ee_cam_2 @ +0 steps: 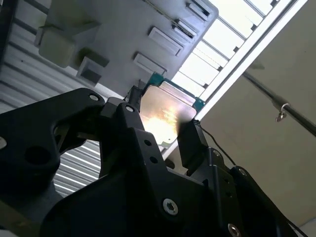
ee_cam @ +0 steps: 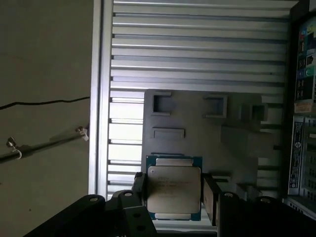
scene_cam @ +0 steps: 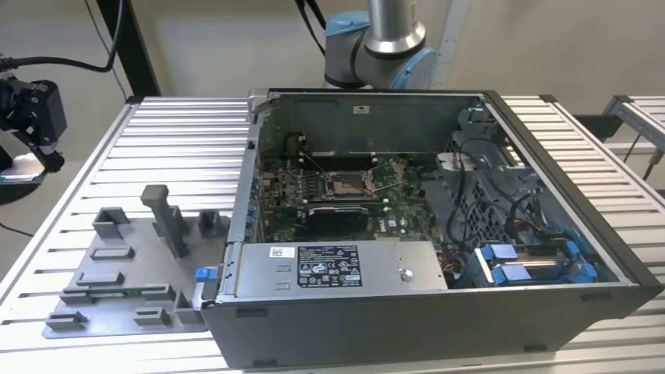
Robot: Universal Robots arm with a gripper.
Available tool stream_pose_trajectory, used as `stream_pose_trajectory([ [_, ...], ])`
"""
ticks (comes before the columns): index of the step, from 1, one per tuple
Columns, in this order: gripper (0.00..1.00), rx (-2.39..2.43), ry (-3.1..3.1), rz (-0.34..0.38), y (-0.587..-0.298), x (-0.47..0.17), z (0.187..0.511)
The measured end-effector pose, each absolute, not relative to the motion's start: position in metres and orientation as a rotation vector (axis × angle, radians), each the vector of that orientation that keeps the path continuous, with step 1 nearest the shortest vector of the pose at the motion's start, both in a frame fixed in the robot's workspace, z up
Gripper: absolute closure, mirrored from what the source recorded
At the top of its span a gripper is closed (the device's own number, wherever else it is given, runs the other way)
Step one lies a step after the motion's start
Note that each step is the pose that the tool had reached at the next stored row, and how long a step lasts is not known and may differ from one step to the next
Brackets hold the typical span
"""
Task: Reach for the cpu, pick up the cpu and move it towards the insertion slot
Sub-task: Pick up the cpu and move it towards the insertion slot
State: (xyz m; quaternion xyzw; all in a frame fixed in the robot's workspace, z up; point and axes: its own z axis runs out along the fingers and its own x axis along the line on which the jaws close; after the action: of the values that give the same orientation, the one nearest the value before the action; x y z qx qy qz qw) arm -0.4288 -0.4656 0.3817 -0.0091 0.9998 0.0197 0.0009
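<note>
In the exterior view, we see the open computer case (scene_cam: 416, 323) lying on the slatted bench (scene_cam: 177, 132), with the arm (scene_cam: 379, 39) rising behind it. Deep inside sits the insertion slot (scene_cam: 345, 185), its metal frame around a dark centre and nothing seated in it. The grey tray (scene_cam: 114, 288) lies beside the case on the exterior view's left.

In the second wrist view, we're looking up along the end effector (ee_cam_2: 162, 123), and there it is: the cpu (ee_cam_2: 165, 108), bright metal face glinting, pinched between the 2 black fingers (ee_cam_2: 190, 140). The tray (ee_cam_2: 123, 29) looks small behind it, so we judge the chip to be lifted clear.

In the first wrist view, it's the same grip from the other side. The end effector (ee_cam: 174, 198) is closed to the chip's width, 1 finger on each opposite edge of the cpu (ee_cam: 174, 183), silver lid toward us and a green rim showing. Beyond it we see the tray (ee_cam: 197, 123), the bench slats (ee_cam: 197, 49) and the case (ee_cam: 301, 98) off to one side.

So we call the reach and the pickup done. The chip hangs over the tray area, well apart from the slot, so the carry across is what's left.
</note>
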Motion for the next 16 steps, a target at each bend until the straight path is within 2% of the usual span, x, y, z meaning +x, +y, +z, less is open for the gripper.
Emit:
stream_pose_trajectory([
  [16, 1.0, -0.029, 3.139, 0.062, -0.466, -0.429, 0.398],
])
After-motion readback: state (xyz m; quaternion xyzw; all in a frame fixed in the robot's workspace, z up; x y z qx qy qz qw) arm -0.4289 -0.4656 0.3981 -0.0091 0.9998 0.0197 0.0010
